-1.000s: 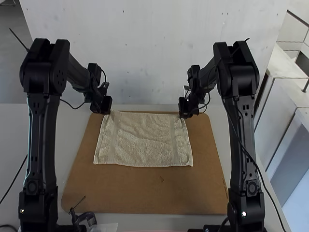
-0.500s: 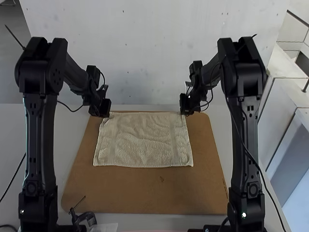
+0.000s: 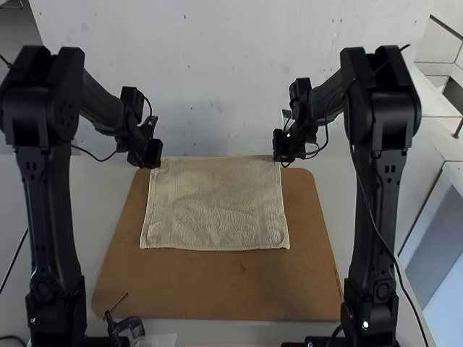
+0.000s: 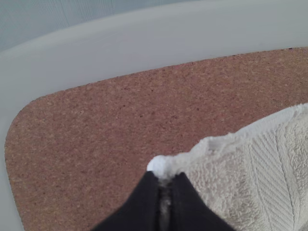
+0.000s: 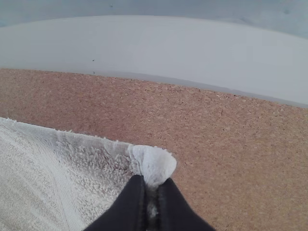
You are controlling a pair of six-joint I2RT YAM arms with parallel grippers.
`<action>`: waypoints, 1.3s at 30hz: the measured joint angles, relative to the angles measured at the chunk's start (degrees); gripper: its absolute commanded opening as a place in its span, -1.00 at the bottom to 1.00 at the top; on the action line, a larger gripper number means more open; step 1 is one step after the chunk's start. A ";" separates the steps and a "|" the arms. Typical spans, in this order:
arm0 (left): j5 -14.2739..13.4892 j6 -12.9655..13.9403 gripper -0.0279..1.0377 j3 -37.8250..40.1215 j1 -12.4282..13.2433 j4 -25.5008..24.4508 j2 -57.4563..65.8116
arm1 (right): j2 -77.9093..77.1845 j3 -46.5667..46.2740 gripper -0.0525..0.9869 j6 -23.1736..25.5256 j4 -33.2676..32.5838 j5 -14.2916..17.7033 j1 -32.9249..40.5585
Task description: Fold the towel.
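Observation:
In the high view the cream towel [image 3: 217, 210] lies spread on the brown board, its far edge raised between the two grippers. My left gripper [image 3: 155, 163] is at its far left corner, my right gripper [image 3: 280, 158] at its far right corner. The left wrist view has the left gripper [image 4: 165, 179] shut on a corner of the towel [image 4: 231, 183]. Likewise, in the right wrist view, the right gripper [image 5: 153, 185] is shut on the other corner of the towel [image 5: 72, 168].
The brown board [image 3: 217, 293] extends past the towel on the near side and to both sides. A small black clamp [image 3: 126, 325] sits at the board's near left edge. A pale wall [image 3: 224, 87] rises behind the table.
Both grippers have lifted slightly, and the towel's far edge has risen with them, smoothing its wrinkles. The arms' elbows have spread outward. The towel's near edge has stayed put.

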 measured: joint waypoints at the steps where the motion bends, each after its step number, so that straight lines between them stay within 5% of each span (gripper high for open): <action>1: 0.00 0.02 -0.91 -0.70 0.00 0.00 -0.72 | -0.94 -0.50 -0.86 0.02 -0.07 -0.07 -0.07; 39: -0.26 -0.07 -0.91 -30.51 -2.43 0.98 -41.22 | -40.74 -28.74 -0.86 -0.02 -4.57 -0.74 -0.04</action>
